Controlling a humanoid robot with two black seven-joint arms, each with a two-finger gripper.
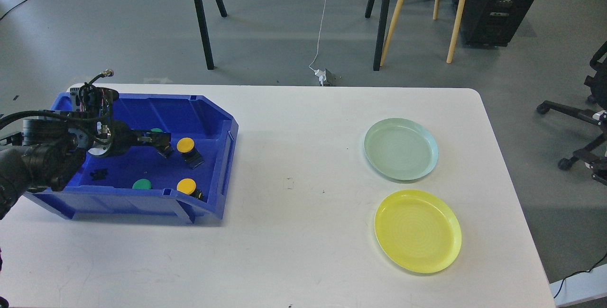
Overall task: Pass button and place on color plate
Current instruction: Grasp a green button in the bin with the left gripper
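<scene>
Here the left arm is reached in from the left edge, roughly level, into the blue bin (223, 156), with the left gripper (163, 144) placed low at a green button (157, 131). Finger spread cannot be told. Two yellow buttons (185, 145) (186, 185) and another green one (141, 184) are seen in the bin. Green plate (401, 149) and yellow plate (418, 231) are set well apart from it, to the right.

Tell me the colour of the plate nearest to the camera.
Yellow: the plate shows best in the head view.
</scene>
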